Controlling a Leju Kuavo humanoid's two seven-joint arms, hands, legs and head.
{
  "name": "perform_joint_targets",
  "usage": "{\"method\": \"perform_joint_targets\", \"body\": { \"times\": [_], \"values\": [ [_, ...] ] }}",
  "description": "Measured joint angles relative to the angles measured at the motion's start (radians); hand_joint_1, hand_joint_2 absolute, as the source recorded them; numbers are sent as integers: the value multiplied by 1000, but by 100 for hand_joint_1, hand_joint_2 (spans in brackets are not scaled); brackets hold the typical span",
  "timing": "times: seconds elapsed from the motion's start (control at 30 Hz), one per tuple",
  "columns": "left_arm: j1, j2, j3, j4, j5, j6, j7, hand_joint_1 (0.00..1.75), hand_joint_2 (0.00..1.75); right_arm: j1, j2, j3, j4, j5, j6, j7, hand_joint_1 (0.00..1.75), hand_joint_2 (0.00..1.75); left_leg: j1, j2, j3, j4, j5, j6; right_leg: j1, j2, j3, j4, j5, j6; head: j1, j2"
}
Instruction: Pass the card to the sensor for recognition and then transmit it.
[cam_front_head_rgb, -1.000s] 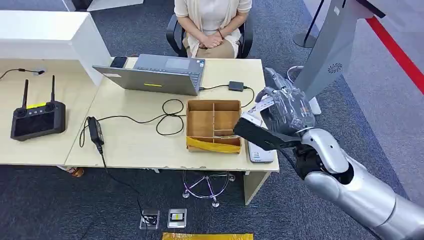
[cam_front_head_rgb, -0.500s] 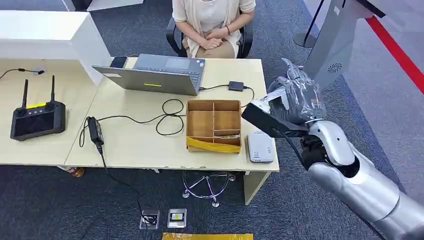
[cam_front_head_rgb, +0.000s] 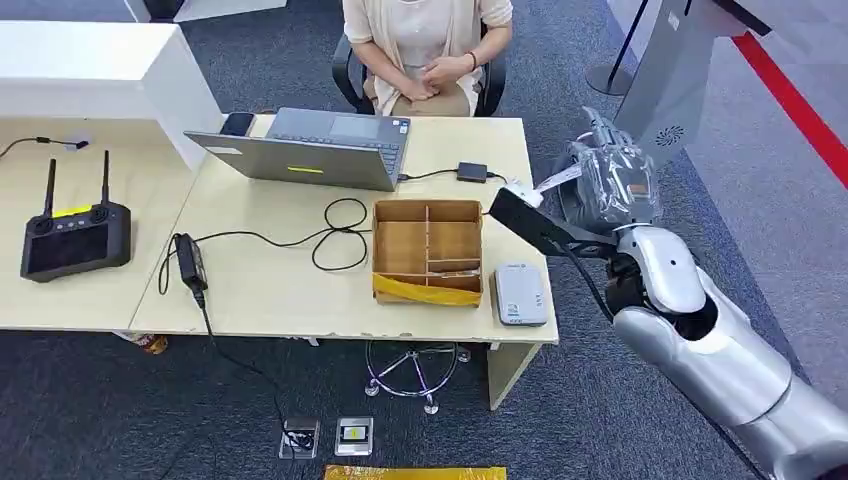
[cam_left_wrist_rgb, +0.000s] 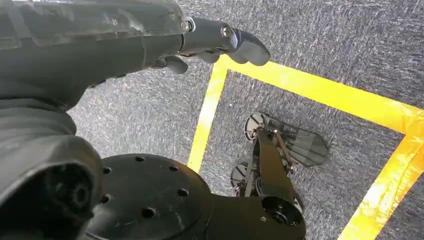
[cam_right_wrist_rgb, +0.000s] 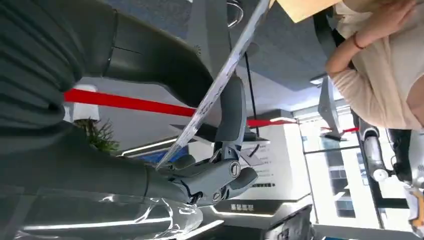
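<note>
A thin white card (cam_front_head_rgb: 556, 180) is pinched in my right hand (cam_front_head_rgb: 612, 186), which hangs in the air just off the desk's right edge, level with the wooden box. In the right wrist view the card (cam_right_wrist_rgb: 220, 85) shows edge-on between the thumb and the dark fingers (cam_right_wrist_rgb: 231, 120), pointing toward the seated person (cam_right_wrist_rgb: 380, 60). The sensor, a flat grey-white reader (cam_front_head_rgb: 520, 293), lies uncovered at the desk's front right corner, below and left of the hand. My left hand (cam_left_wrist_rgb: 220, 42) hangs over the floor, holding nothing, its fingers loosely extended.
A wooden compartment box (cam_front_head_rgb: 427, 250) sits beside the reader, with cables, a power brick (cam_front_head_rgb: 189, 260) and a laptop (cam_front_head_rgb: 318, 148) behind. A person (cam_front_head_rgb: 425, 45) sits across the desk with hands in their lap. A grey kiosk stand (cam_front_head_rgb: 665, 90) rises right of my hand.
My right hand has carried the card away to the right from above the reader, uncovering the reader. The person's hands have shifted slightly.
</note>
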Motion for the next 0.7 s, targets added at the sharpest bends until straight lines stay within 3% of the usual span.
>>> {"method": "perform_joint_targets", "body": {
  "times": [0.27,0.7],
  "values": [
    [0,0,0,0,9,13,0,0,0,-4,44,-25,56,73,79,0,175,175,0,0,0,0,0,0,1,0,0,0,0,0,0,0],
    [0,-4,0,0,29,34,0,0,0,-77,135,1,198,72,41,0,175,175,1,0,0,0,0,0,1,0,0,0,0,0,0,0]
  ]
}}
